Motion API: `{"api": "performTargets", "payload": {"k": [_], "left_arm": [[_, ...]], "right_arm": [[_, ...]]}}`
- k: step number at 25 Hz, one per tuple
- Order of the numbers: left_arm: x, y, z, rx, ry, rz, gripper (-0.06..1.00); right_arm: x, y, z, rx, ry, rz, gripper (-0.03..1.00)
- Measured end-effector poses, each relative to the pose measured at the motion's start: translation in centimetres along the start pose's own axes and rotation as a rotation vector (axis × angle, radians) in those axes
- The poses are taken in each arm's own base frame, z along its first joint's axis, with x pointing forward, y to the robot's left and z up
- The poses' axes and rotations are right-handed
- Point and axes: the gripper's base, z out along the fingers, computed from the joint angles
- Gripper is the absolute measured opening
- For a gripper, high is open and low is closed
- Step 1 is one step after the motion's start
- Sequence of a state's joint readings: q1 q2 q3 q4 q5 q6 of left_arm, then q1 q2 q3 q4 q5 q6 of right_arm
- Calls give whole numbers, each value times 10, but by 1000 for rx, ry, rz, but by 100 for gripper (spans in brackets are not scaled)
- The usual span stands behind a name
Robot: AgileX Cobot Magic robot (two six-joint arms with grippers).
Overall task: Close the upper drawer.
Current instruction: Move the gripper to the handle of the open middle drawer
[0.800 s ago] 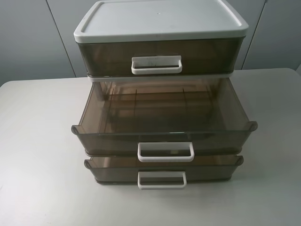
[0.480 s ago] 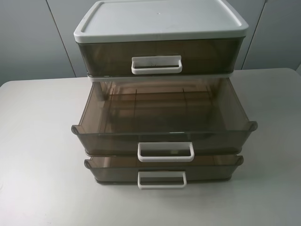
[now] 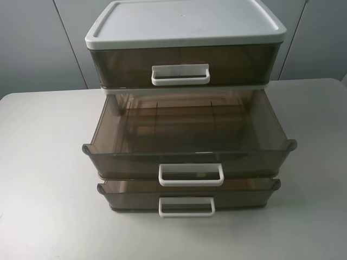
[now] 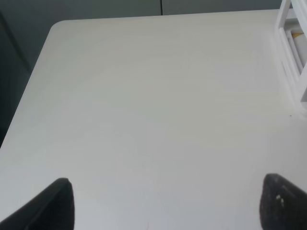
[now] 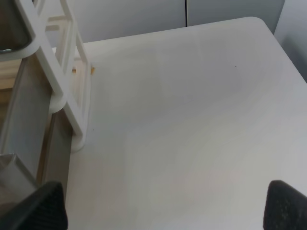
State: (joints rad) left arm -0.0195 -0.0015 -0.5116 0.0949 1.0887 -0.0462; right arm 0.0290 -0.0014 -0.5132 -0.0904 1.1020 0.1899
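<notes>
Nothing has shifted since the earlier frames: the drawers sit as they did, and neither arm shows in the high view.

You have three smoky-brown drawers in one white-framed cabinet, which stands mid-table towards the far edge, and three white loop handles, one per drawer. The upper drawer (image 3: 124,161) is the middle one. It is pulled well out towards the near edge, with its handle (image 3: 191,175) centred on the shallow front and a small tab at each front corner. Looking down into its open top, you see its brown floor and moulded ribs. The top drawer (image 3: 119,64) sits pushed in under the white lid (image 3: 184,21). The lowest drawer (image 3: 130,199) shows its front just below and slightly behind the upper drawer's front. Faint dark specks on the top drawer's handle (image 3: 180,75) may be dirt or print; they are too small for you to read.

Your left gripper (image 4: 168,206) hangs over bare table (image 3: 43,162) on the left side, its two dark fingers spread wide with nothing between them. Your right gripper (image 5: 163,208) hangs over the right side beside the cabinet's frame (image 5: 72,86), its jaws likewise wide apart.
</notes>
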Motion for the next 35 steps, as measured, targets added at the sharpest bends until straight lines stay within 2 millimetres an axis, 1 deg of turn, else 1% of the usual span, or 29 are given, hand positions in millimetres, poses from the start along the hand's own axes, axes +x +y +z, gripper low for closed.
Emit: {"api": "performTargets", "payload": {"k": [35], "left_arm": [[0,0,0,0,0,0,74]], "right_arm": [[0,0,0,0,0,0,62]]}}
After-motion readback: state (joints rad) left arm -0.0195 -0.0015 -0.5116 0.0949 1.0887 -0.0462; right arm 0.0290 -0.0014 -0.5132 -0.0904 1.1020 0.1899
